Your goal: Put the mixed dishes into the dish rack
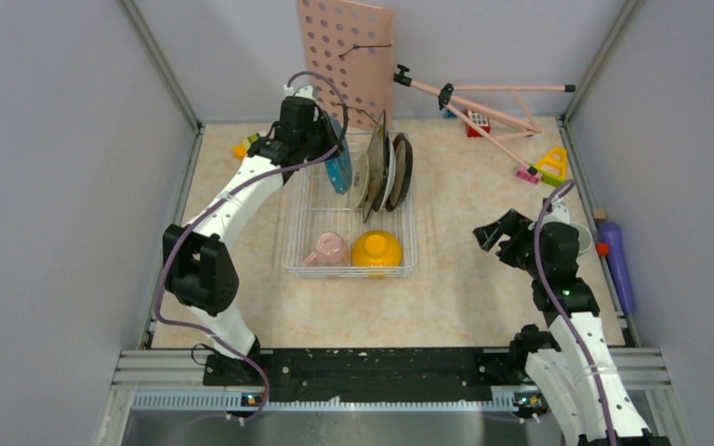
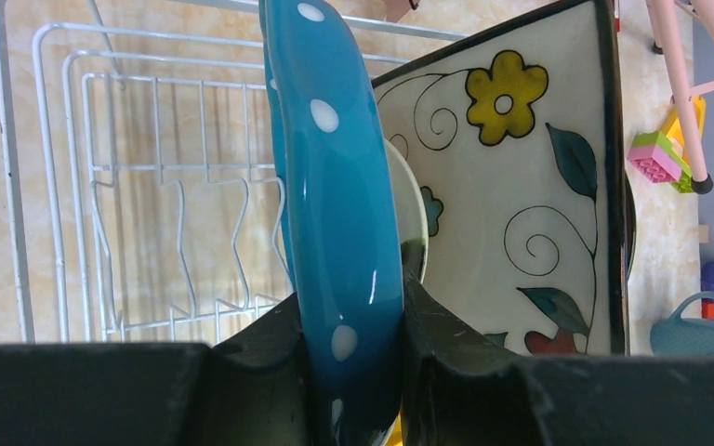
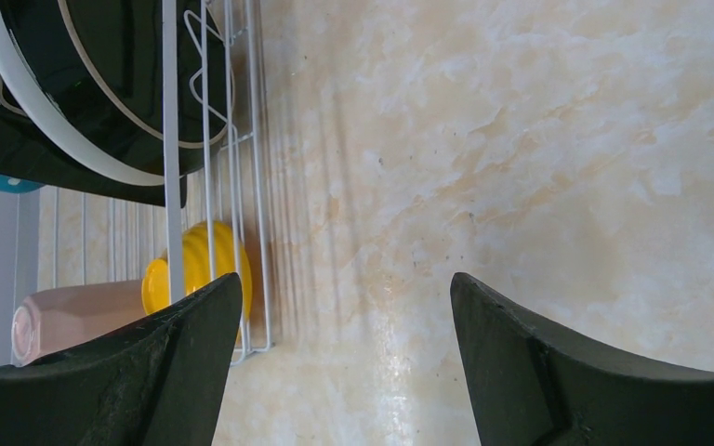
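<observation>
Teal white-dotted dish (image 1: 338,165) up on edge, one of it, gripped at the rim by the left pincer (image 1: 327,150), which is clenched tight on both faces. It hangs over the 11 o'clock corner of the dish rack (image 1: 302,253); whether it touches the wires, I can't tell.

Count inside the rack: about four plates standing on edge at 1 o'clock, a small cream round one just beside the dish, then the square floral plate, a white one and the brown-rimmed round plate (image 1: 401,172) on its far side. One pink cup (image 1: 325,249) stands upside down at 7 o'clock, and one yellow-orange bowl (image 1: 376,249) sits rim-down at 5 o'clock, right next to it.

One small blue cup (image 2: 702,327) is out on the worktop (image 1: 465,279), well apart from the rack.

Right pincer (image 1: 495,232) sits at 3 o'clock of the rack, spread wide, grasping nothing, low over bare worktop.
</observation>
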